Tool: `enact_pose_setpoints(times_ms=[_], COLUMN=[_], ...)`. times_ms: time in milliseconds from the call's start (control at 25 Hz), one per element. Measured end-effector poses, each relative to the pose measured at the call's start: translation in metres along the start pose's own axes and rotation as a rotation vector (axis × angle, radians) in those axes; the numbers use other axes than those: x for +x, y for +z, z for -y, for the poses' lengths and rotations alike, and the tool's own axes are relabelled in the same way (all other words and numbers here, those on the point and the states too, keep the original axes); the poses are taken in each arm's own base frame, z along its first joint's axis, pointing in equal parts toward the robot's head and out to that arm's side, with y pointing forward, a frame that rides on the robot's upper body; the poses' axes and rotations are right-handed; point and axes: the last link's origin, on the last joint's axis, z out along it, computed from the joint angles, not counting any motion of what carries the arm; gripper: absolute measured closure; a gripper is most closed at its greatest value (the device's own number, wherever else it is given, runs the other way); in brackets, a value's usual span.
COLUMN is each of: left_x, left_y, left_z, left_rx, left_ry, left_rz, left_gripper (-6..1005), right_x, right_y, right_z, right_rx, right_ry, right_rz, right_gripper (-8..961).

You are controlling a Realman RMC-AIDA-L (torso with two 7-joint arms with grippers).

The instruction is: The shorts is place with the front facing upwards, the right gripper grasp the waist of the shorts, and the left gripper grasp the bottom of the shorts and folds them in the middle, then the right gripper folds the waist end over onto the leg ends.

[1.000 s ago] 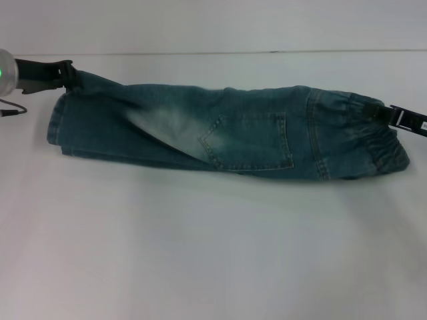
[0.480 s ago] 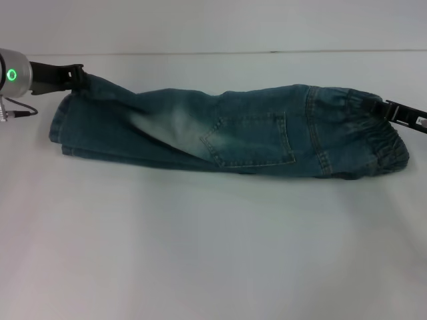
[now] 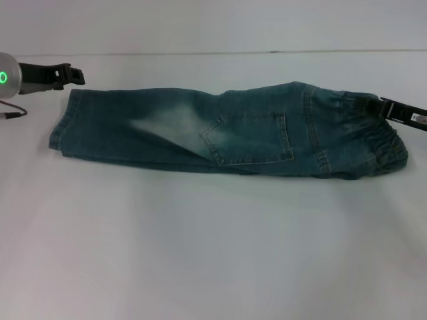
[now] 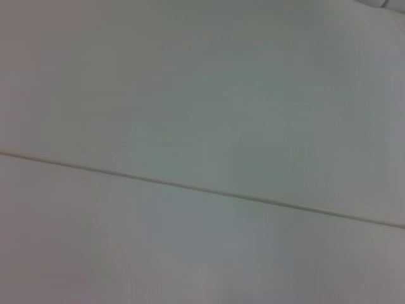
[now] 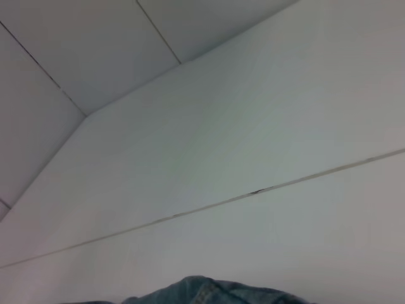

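Note:
The blue-green denim shorts (image 3: pixel 220 130) lie folded lengthwise across the white table, patch pocket (image 3: pixel 250 137) facing up. Their flat leg hems (image 3: pixel 60 127) are at the left and the gathered waist (image 3: pixel 377 140) is at the right. My left gripper (image 3: pixel 79 75) hovers just beyond the hems' far corner, open and apart from the cloth. At the far side of the waist, my right gripper (image 3: pixel 372 107) is shut on the elastic band. A small edge of denim (image 5: pixel 209 292) shows in the right wrist view.
The white table (image 3: pixel 213 253) stretches wide in front of the shorts. A thin seam (image 3: pixel 200 53) marks its far edge against the wall. The left wrist view holds only white surface with a seam line (image 4: pixel 202 190).
The left gripper has let go of the leg hem and drawn back to the left. The lifted hem corner has dropped flat. The right gripper has stayed on the waist.

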Motion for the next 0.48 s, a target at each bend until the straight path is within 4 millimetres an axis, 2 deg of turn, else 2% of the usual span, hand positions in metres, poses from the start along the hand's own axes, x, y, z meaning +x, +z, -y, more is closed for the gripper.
enact_pose_setpoints(times_ms=[80,160,280,480], left_x=[-0.002,-0.003,-0.004,-0.004], left_y=[0.0,-0.001,-0.003,-0.011], left_z=[0.001,0.002,0.004,0.004], left_rx=[0.001,0.001,-0.001,-0.073], left_ry=[-0.001,-0.001,0.013,0.014], left_rz=[-0.002,-0.005,-0.011,-0.051], left_gripper=[682,594,387,202], right_x=[0.0,-0.001,-0.002,-0.004], right_y=[0.001,0.001,0.001,-0.004], right_z=[-0.001,-0.001,0.0,0.003], right_rx=[-0.001,0.001,0.004,0.005], right_ry=[0.002,0.001,-0.003,-0.005], right_rz=[-0.008,-0.011,-0.015,-0.029], right_gripper=[859,814,746,634])
